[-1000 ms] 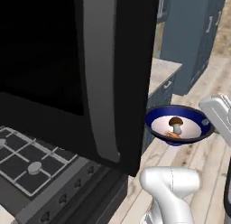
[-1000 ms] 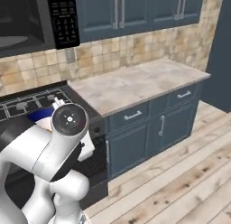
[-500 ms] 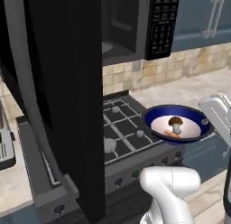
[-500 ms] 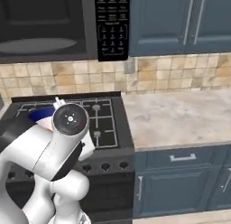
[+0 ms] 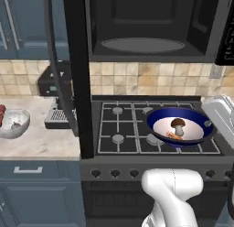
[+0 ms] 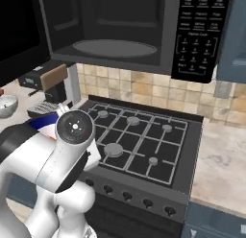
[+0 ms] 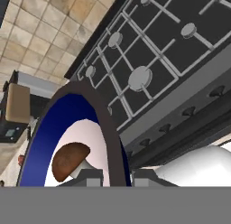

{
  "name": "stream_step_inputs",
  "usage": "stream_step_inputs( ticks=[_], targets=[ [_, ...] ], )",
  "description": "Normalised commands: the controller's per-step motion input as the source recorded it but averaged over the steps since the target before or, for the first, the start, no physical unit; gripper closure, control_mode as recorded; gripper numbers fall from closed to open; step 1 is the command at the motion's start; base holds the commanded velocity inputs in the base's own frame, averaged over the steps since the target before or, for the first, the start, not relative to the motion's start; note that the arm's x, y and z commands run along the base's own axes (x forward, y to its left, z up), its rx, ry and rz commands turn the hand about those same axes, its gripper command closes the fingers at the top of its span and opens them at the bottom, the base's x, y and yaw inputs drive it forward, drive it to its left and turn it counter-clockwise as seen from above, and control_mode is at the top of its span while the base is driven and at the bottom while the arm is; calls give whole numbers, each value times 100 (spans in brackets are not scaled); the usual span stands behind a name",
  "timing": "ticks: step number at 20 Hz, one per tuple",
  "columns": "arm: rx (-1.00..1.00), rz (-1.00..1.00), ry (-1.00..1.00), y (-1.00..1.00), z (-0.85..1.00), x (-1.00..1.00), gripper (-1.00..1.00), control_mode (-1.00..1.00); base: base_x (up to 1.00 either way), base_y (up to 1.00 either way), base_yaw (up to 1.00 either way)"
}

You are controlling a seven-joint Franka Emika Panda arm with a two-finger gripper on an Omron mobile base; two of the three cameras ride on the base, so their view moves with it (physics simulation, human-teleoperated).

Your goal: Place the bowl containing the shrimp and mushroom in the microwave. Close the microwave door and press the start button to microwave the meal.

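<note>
Change: since half a second ago the views have swung round to face the stove squarely; the bowl sits in the same spot beside the arm.
Gripper: the gripper (image 7: pixel 116 177) has its two small dark tips closed on the bowl's rim, one inside, one outside.
Bowl: the bowl (image 5: pixel 161 118) is round and wide, glossy dark blue with a white inside, held level above the stove's right burners.
Food: the mushroom (image 5: pixel 178 126), brown cap on a pale stem, stands beside the curved orange shrimp (image 5: pixel 173 136).
Stove: the stove (image 5: pixel 123 125) is black with a thin grate and round grey burner caps.
Microwave: the microwave (image 5: pixel 151 27) hangs above, a dark cavity with a grey oval turntable; its door (image 5: pixel 76 66), a flat black panel, stands open at left.
</note>
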Motion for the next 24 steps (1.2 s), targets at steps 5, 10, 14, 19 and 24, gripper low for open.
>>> stream_step_inputs(
  ticks=[5, 10, 14, 19, 24],
  targets=[
    [0, 0, 0, 0, 0, 0, 100, 100, 19, -15, 53],
    [0, 0, 0, 0, 0, 0, 100, 100, 5, -30, 31],
    [0, 0, 0, 0, 0, 0, 100, 100, 3, -13, 12],
    [0, 0, 0, 0, 0, 0, 100, 100, 9, -3, 7],
    [1, 1, 0, -2, 0, 0, 100, -100, 0, 0, 0]
  ],
)
